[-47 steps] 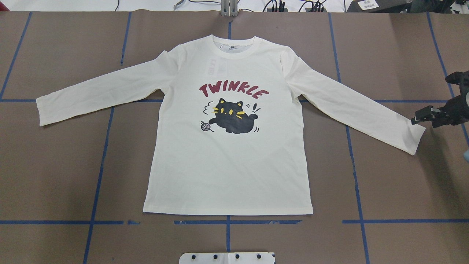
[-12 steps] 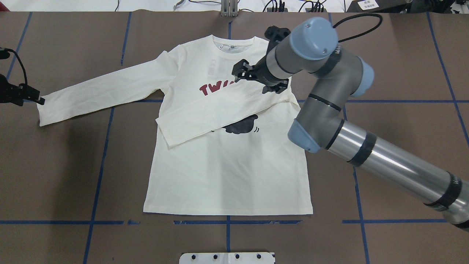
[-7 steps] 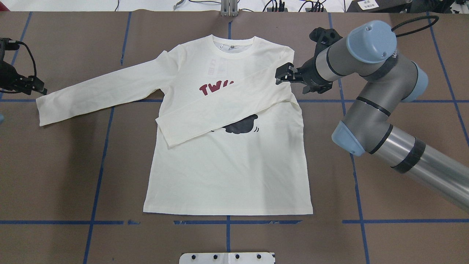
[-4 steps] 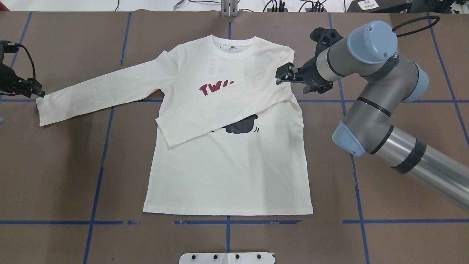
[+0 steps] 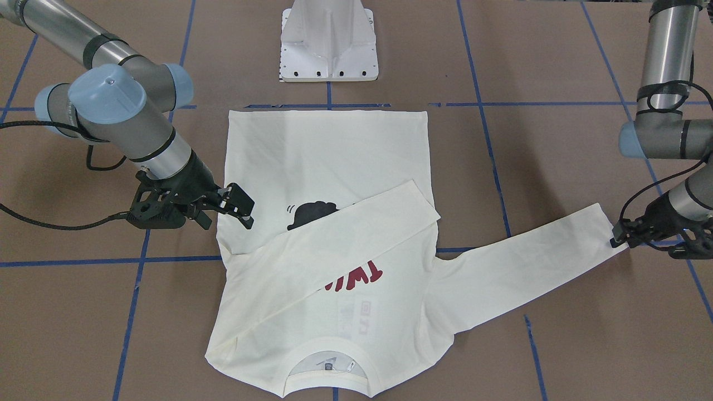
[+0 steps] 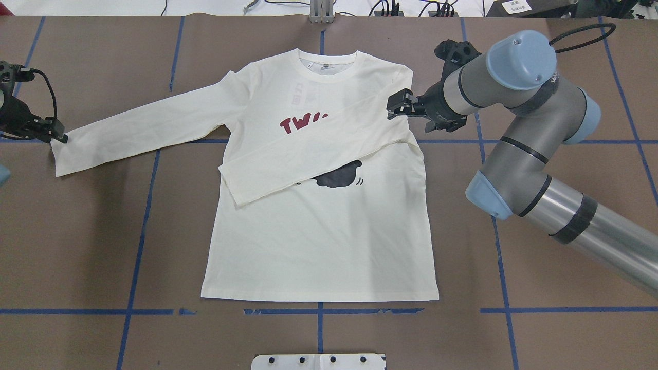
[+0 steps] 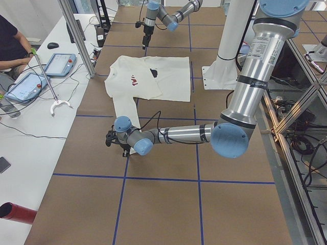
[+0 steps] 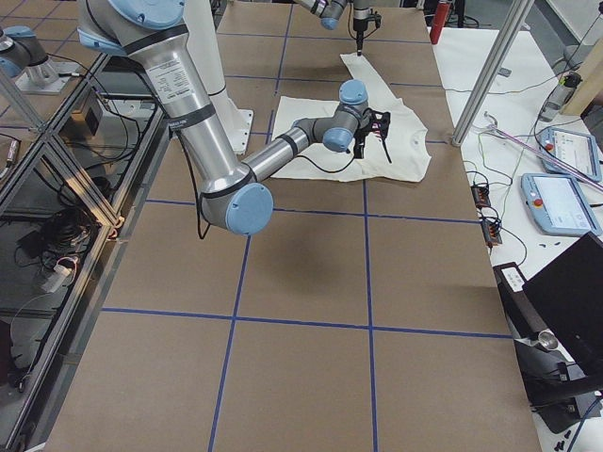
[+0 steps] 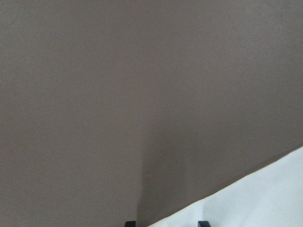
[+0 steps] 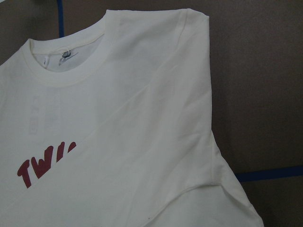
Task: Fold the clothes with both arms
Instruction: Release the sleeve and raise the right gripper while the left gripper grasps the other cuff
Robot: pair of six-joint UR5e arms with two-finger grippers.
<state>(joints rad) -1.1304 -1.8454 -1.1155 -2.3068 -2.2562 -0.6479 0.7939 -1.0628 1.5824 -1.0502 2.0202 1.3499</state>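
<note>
The cream-white shirt (image 6: pixel 318 246) lies flat, print side up, its collar at the table's far side. One sleeve (image 6: pixel 308 154) is folded slantwise across the chest and covers most of the cat and the red lettering. The other sleeve (image 6: pixel 144 126) stretches out to the overhead view's left. My left gripper (image 6: pixel 60 137) sits low at that sleeve's cuff; in the left wrist view its fingertips (image 9: pixel 130 223) stand apart with the cloth's edge (image 9: pixel 255 198) between them. My right gripper (image 6: pixel 397 105) hovers open and empty over the shirt's shoulder by the folded sleeve.
The white pedestal base (image 5: pixel 328 39) stands at the table's near edge, below the shirt's hem. Blue tape lines (image 6: pixel 139 241) cross the brown table cover. A seated person (image 7: pixel 10 41) and tablets are at a side table beyond the far edge.
The right arm laid one sleeve across the chest, let go and drew back to the shoulder, where it now holds still. The left gripper came in and settled lower at the other cuff.
</note>
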